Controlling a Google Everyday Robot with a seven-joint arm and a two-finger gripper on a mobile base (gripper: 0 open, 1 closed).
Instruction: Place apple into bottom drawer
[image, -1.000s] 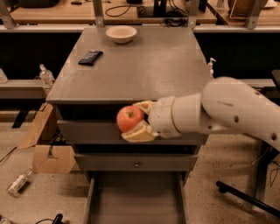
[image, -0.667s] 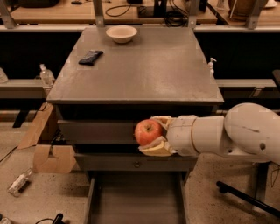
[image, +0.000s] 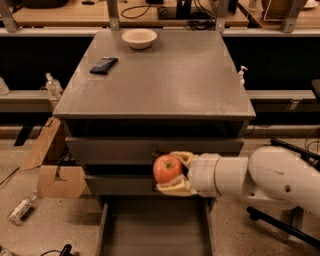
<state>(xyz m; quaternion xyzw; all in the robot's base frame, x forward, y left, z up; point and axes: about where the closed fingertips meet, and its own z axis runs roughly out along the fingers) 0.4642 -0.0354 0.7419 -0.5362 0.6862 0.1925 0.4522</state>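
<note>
My gripper (image: 172, 172) is shut on the red-orange apple (image: 166, 169) and holds it in front of the cabinet's middle drawer front, just above the back of the open bottom drawer (image: 155, 227). The white arm reaches in from the right. The bottom drawer is pulled out toward the camera and its flat grey floor lies below the apple.
A beige bowl (image: 139, 38) and a dark flat packet (image: 104, 65) lie on the grey cabinet top (image: 165, 80). A cardboard box (image: 52, 165) and a bottle (image: 20, 209) are on the floor at the left. A black chair base (image: 280, 222) is at the right.
The gripper with the apple has moved right and down, from the upper drawer front to the middle drawer front, closer to the open bottom drawer.
</note>
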